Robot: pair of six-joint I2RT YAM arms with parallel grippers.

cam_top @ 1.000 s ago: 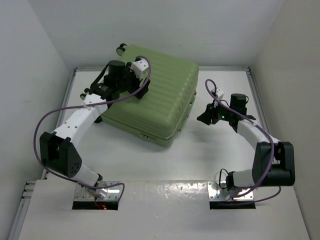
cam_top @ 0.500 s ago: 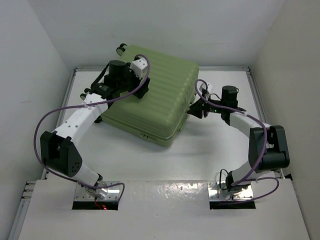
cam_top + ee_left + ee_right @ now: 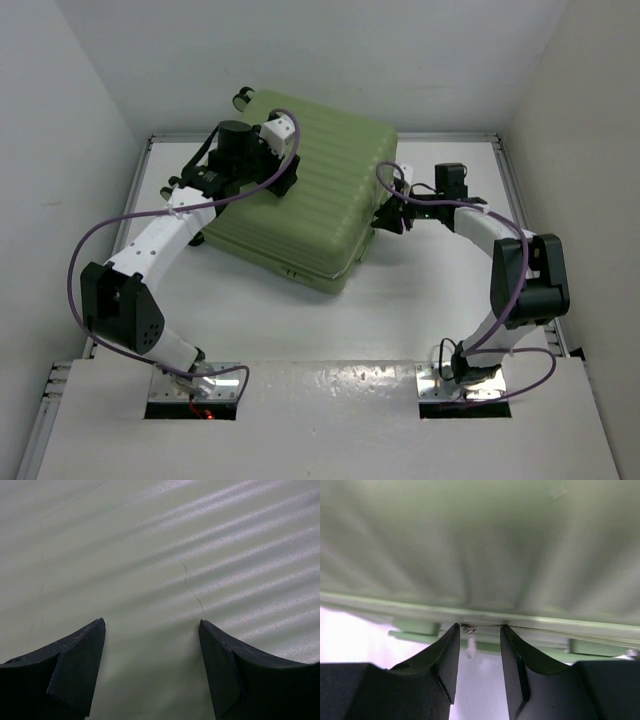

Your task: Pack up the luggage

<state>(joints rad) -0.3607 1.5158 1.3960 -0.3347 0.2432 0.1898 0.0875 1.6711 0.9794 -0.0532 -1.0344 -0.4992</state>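
Note:
The luggage [image 3: 320, 190], a light-green ribbed hard-shell suitcase, lies shut and flat on the table at the back centre. My left gripper [image 3: 285, 182] is open over its top shell; the ribbed shell [image 3: 160, 555] fills the left wrist view between the fingers. My right gripper [image 3: 385, 218] is open at the suitcase's right side edge. In the right wrist view its fingertips [image 3: 454, 630] touch the seam, with a small pale zipper pull [image 3: 470, 642] hanging between them near the left finger. The lining is hidden.
White walls enclose the table [image 3: 420, 320] on three sides. A small black wheel [image 3: 242, 97] shows at the suitcase's far left corner. Purple cables loop along both arms.
My right gripper has moved left from the open table up to the suitcase's right edge. The left arm and the suitcase have not moved.

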